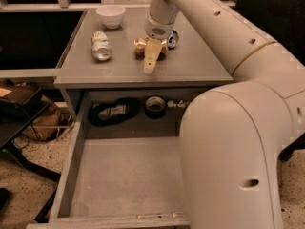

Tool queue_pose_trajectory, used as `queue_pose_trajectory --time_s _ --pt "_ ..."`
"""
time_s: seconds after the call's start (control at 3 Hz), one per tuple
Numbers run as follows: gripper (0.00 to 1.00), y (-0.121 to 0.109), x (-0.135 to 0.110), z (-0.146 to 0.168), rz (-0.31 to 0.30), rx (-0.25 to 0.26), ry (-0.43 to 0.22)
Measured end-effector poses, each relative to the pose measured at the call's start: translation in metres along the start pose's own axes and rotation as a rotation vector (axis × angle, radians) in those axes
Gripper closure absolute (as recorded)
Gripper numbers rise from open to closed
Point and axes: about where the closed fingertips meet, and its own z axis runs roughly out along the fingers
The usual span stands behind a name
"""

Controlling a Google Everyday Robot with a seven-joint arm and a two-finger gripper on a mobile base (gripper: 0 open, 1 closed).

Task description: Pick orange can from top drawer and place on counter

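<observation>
— How many cans on the counter (190,68)?
— Three: one orange can (139,47) mid-counter at the gripper (150,61), not gripped; one white-green can (101,45) leftward; one blue can (172,38) behind.
— The top drawer (124,175)?
— Open.

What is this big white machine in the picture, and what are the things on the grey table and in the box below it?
The white shape is a robot's arm, seen in one picture that looks down past it. Its gripper hangs low over the counter, right at the orange can; it does not hold the can. Also on the counter are a white-green can on its side, a blue can and a white bowl. Below, the top drawer is pulled open, with a black object and a dark roll at its back.
</observation>
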Motion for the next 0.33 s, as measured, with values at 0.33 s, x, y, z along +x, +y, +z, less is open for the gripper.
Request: queue_pose_trajectory --time_s 0.33 --pt "0.00 -0.0076 0.0274 -0.0498 0.085 0.140 0.028"
